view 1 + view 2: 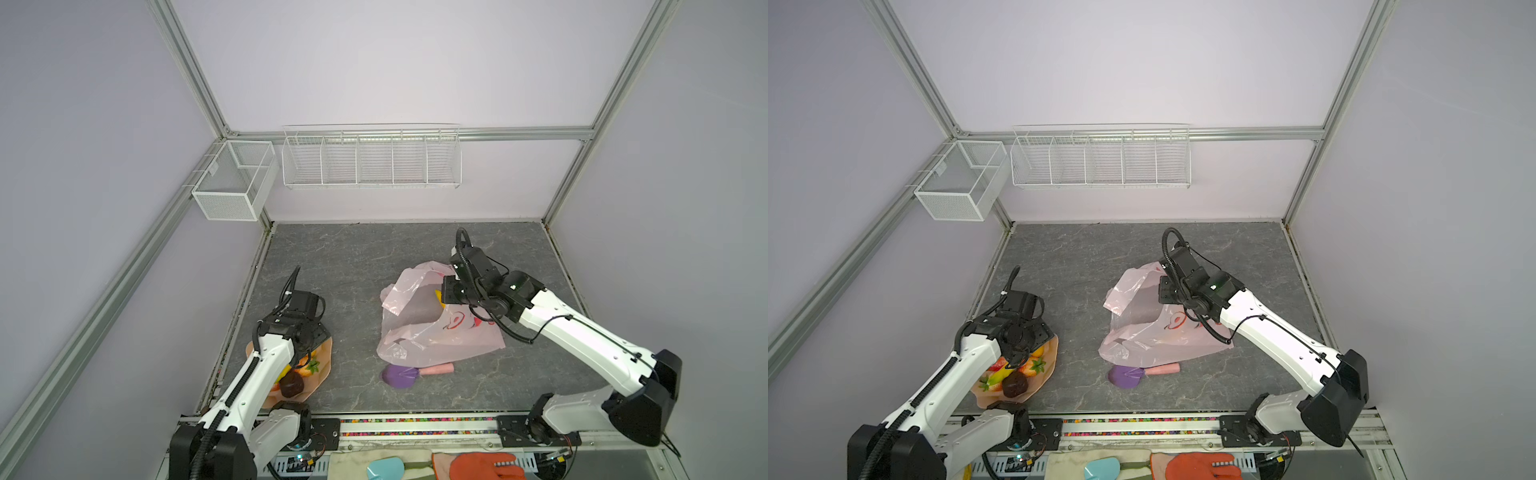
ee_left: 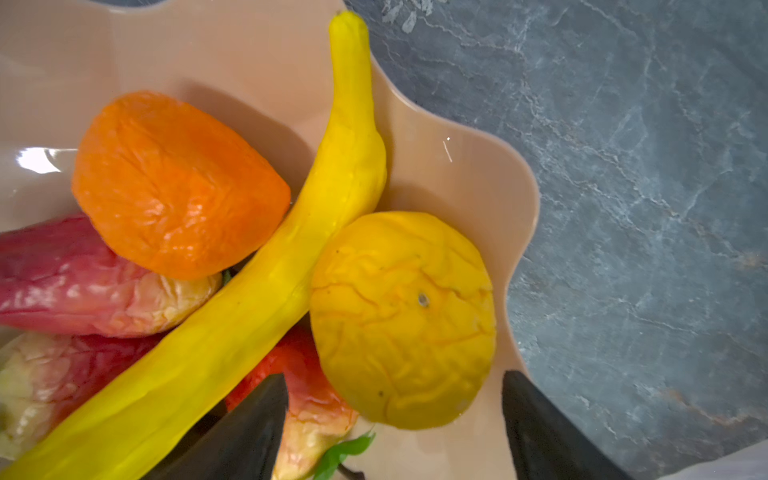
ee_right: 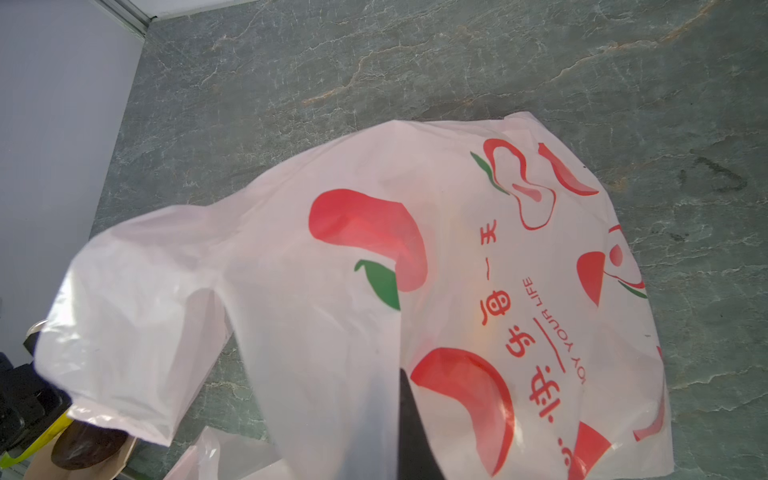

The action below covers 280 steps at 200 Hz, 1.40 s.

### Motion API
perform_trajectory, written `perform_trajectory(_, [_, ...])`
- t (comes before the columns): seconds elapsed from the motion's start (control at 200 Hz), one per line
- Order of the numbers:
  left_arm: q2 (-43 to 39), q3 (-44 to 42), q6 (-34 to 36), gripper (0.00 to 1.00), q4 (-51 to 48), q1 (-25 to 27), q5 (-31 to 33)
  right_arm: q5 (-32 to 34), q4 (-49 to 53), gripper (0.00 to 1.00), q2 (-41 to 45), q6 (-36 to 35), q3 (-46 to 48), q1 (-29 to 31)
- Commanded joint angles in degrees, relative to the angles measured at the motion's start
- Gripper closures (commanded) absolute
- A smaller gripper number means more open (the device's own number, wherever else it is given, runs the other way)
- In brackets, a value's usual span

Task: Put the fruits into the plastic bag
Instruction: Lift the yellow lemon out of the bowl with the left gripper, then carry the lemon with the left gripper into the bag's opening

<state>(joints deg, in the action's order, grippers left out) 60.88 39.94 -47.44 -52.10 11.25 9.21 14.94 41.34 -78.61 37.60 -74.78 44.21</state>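
Note:
The fruits lie in a peach scalloped bowl (image 2: 478, 187) at the table's front left. In the left wrist view I see a yellow banana (image 2: 291, 266), an orange fruit (image 2: 174, 187), a round yellow fruit (image 2: 403, 320) and red-yellow fruit (image 2: 83, 282). My left gripper (image 2: 394, 376) is open, its fingers on either side of the round yellow fruit without touching it. A dark maroon ball (image 1: 291, 384) and a strawberry (image 1: 1036, 365) also lie in the bowl. The pink plastic bag (image 1: 436, 332) lies mid-table. My right gripper (image 3: 398, 415) is shut on its rim and holds the mouth up; something yellow (image 1: 438, 297) shows inside.
A purple scoop (image 1: 399, 375) with a pink handle lies just in front of the bag. White wire baskets (image 1: 370, 160) hang on the back wall and a mesh box (image 1: 232, 183) in the left corner. An orange glove (image 1: 482, 467) lies beyond the front rail.

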Motion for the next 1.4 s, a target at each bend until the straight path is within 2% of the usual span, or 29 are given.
perform_trajectory(0.0, [1.7,0.9,0.5,0.19,0.3,-0.5,2.5,-0.3,1.0,0.94,0.4,-0.7,-0.5,-0.4])
perform_trajectory(0.24, [2.4,0.3,2.5,0.22,3.1,-0.8,2.1,-0.6,0.7,0.94,-0.2,-0.7,-0.9,-0.4])
perform_trajectory(0.58, [0.6,-0.8,3.8,0.48,2.7,-1.7,2.3,-0.2,0.9,0.94,-0.2,-1.4,-1.4,-0.4])
perform_trajectory(0.66, [-1.2,0.7,4.4,0.54,1.3,-1.8,2.9,-0.2,1.1,0.94,-0.3,-1.4,-1.5,-0.4])
perform_trajectory(0.93, [-5.9,10.9,10.2,0.63,-1.4,-1.2,-1.1,-0.1,1.4,0.94,-0.3,-1.9,-1.7,-0.4])
perform_trajectory(1.135, [-6.6,17.5,17.6,0.68,-1.7,7.2,2.2,0.2,1.9,0.94,-0.2,-2.2,-1.9,-0.4])
perform_trajectory(1.29, [-7.8,17.7,24.0,0.69,1.8,11.8,0.3,0.2,2.0,0.94,-0.4,-2.4,-2.0,-0.4])
perform_trajectory(1.395, [-8.8,18.4,30.1,0.75,4.7,17.3,-0.8,0.2,2.3,0.94,-0.7,-2.5,-2.3,-0.4])
